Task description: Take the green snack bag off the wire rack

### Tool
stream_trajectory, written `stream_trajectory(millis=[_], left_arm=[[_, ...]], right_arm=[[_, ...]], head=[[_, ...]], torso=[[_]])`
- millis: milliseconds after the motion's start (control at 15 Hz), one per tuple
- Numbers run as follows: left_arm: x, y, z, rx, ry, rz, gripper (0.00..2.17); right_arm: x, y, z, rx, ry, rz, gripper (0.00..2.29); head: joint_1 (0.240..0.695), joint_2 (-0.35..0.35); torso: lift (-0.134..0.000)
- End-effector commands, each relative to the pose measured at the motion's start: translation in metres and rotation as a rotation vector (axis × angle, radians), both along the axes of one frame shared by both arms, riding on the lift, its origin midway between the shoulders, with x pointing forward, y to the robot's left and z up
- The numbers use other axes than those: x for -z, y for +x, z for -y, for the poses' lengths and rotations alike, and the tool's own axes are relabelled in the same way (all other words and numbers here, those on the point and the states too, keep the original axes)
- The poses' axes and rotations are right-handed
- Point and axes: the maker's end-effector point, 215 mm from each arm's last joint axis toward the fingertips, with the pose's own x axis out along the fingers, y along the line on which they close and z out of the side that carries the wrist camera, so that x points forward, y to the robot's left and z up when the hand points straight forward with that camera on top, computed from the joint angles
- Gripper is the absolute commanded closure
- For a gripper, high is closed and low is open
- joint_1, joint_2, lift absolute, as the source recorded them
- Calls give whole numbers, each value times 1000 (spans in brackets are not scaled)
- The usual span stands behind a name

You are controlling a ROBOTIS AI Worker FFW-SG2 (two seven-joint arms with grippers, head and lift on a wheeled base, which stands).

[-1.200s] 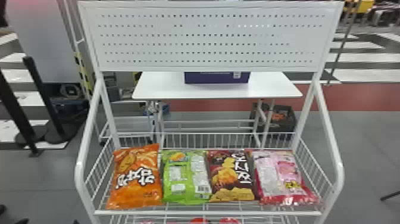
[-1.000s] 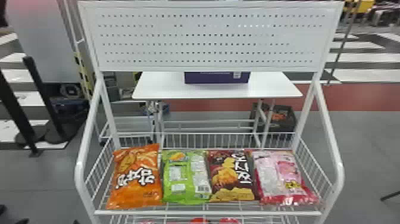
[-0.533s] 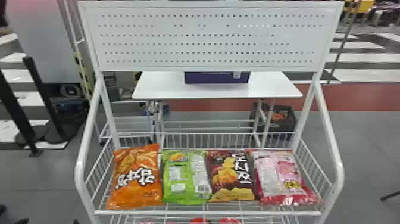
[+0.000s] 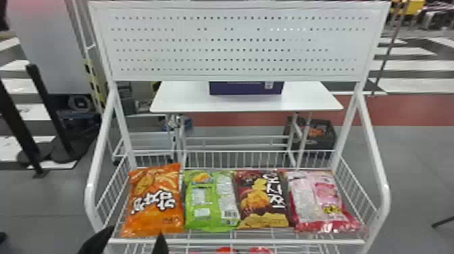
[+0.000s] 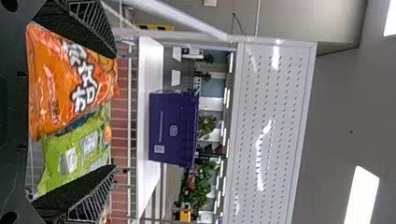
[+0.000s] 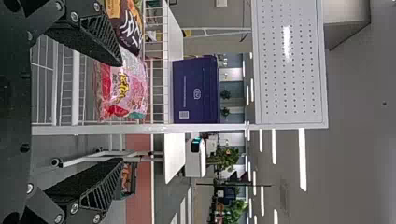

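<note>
Two fingers of the left gripper (image 4: 136, 231) wide apart, the green snack bag (image 4: 210, 204) on the wire rack (image 4: 236, 242)

Bright ceiling lights (image 5: 362, 196), glare on pegboard (image 5: 280, 112)

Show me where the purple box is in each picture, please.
Head view: purple box, on the white table behind the wire rack, its top hidden.
Left wrist view: on that table, beyond the orange snack bag and green snack bag.
Right wrist view: there, beyond the pink snack bag.
Shared landmark: white perforated board.
</note>
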Motion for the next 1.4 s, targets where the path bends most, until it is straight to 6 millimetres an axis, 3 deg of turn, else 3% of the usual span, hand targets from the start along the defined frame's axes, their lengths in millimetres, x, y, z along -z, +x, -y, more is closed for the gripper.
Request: stream_trajectory(millis=[0,267,733,1067,1333], left_arm=[[9,27,43,59,3,-27,39],[55,60,94,112,78,-158,39],[83,118,161,174,154,-240,39],[106,151,163,158,195,-294,39],[122,167,140,119,221,-338,39]], right_arm=[[2,0,0,2,0,-4,174],[5,0,-1,0,2,-8,174],[5,-1,-5,-4,7,-10,174],[2,-4,-1,-1,1,-9,174],[3,-3,-2,-2,0,-8,174]], head=[[499,0],[499,0],[499,0],[499,0],[499,0]], torso=[[0],[0],[0],[0],[0]])
